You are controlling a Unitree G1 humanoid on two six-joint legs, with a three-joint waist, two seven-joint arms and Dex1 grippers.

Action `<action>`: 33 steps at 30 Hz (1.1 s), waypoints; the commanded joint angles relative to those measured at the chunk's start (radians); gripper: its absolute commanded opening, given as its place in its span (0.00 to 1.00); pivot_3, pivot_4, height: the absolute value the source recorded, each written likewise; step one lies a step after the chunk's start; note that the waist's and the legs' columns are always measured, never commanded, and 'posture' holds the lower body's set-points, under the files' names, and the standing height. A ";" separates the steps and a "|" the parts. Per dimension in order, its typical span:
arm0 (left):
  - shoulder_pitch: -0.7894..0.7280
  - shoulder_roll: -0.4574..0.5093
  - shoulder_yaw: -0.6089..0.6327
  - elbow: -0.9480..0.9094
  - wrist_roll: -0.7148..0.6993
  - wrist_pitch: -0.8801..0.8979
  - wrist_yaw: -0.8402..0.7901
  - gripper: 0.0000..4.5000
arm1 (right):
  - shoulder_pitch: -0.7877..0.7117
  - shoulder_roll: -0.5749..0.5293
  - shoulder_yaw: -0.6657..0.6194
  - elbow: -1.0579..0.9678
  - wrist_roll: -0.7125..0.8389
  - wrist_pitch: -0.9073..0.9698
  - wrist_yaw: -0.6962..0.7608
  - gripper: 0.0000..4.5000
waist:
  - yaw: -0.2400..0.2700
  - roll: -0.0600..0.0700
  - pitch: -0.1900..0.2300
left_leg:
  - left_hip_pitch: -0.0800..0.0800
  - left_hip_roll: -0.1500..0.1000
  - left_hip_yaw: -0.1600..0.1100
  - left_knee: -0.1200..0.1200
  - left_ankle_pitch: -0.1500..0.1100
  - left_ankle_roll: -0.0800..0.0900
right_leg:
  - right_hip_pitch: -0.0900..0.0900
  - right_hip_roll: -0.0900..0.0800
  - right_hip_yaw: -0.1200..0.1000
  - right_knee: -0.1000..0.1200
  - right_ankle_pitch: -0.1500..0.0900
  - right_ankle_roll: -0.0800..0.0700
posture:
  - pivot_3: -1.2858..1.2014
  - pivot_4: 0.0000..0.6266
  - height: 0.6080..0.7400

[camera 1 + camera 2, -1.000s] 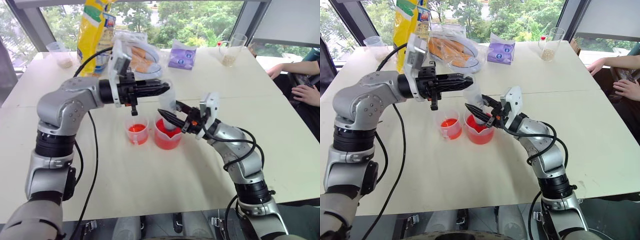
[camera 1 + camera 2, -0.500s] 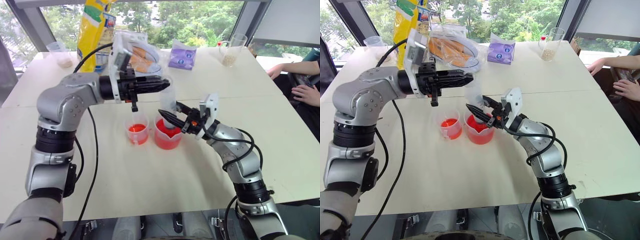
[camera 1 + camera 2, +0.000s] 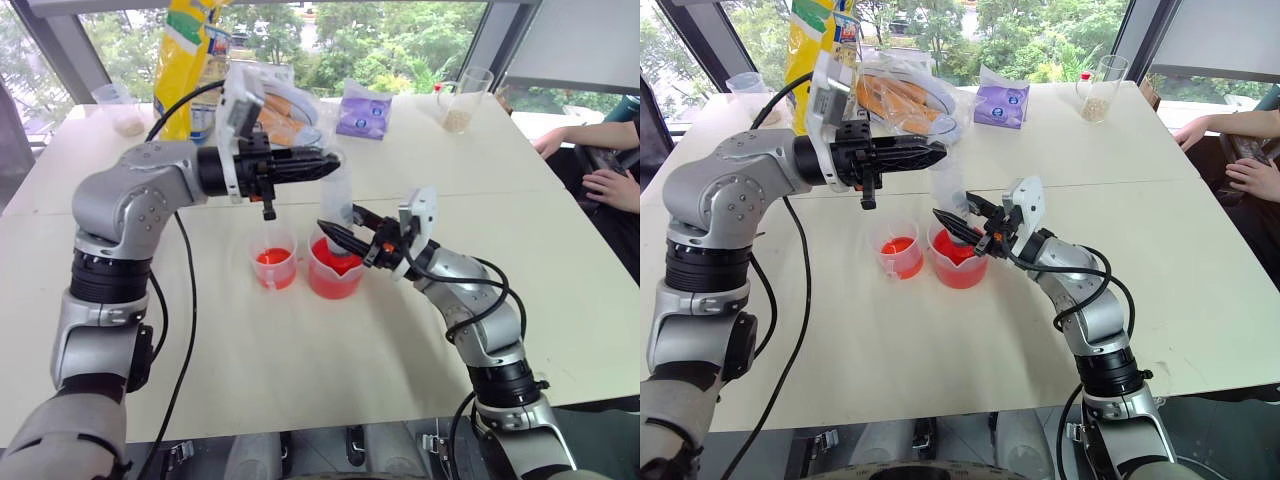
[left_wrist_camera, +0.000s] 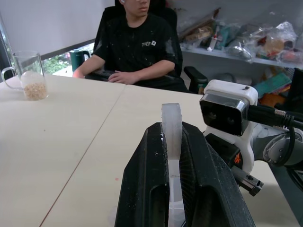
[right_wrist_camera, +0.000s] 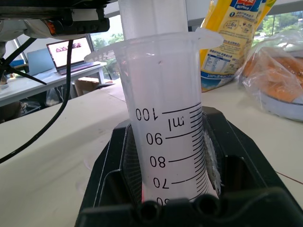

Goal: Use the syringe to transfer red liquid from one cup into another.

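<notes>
Your right gripper (image 3: 337,233) is clamped shut on the barrel of the syringe (image 5: 165,123), low down near the scale marks, holding it upright with its lower end inside the wider spouted cup (image 3: 335,272). Your left gripper (image 3: 322,166) is pinched closed on the flat top of the plunger (image 4: 171,127), reaching in level from the left above the barrel.

Red liquid (image 3: 340,266) sits in the spouted cup around the syringe's lower end, and some also lies in the smaller handled cup (image 3: 273,262), which stands just beside it on the table (image 3: 300,370). The tip itself is hidden by the cup wall and the fingers.

You look to be at the draw step: barrel steadied, plunger gripped. Next you need the left hand to pull straight up along the barrel's axis while the right holds still, keeping the tip under the surface. How much has been drawn so far cannot be told.
</notes>
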 commanded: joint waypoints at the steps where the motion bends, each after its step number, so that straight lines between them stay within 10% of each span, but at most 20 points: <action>1: -0.037 0.004 0.072 -0.033 -0.008 -0.050 0.012 0.20 | -0.011 -0.008 0.007 -0.028 0.010 0.025 0.006 0.30 | 0.000 0.000 0.000 | 0.000 0.000 0.000 0.000 0.000 0.000 | 0.000 0.000 0.000 0.000 0.000 0.000 | 0.52 0.24 1.00; 9: 0.021 0.031 0.088 -0.071 -0.027 -0.020 -0.009 0.99 | -0.057 -0.026 -0.034 -0.091 0.040 0.073 -0.006 0.30 | 0.000 0.000 0.000 | 0.001 0.000 0.000 0.000 0.000 0.000 | 0.001 0.000 0.000 0.000 0.000 0.000 | 0.52 0.24 1.00; 33: 0.085 0.317 0.396 -0.040 -0.196 0.092 0.002 0.99 | -0.425 0.137 -0.030 0.064 0.164 0.120 -0.006 0.30 | -0.002 0.000 0.000 | 0.000 0.001 0.000 0.000 0.000 -0.001 | 0.000 -0.001 0.000 0.001 0.000 0.000 | 0.52 0.24 1.00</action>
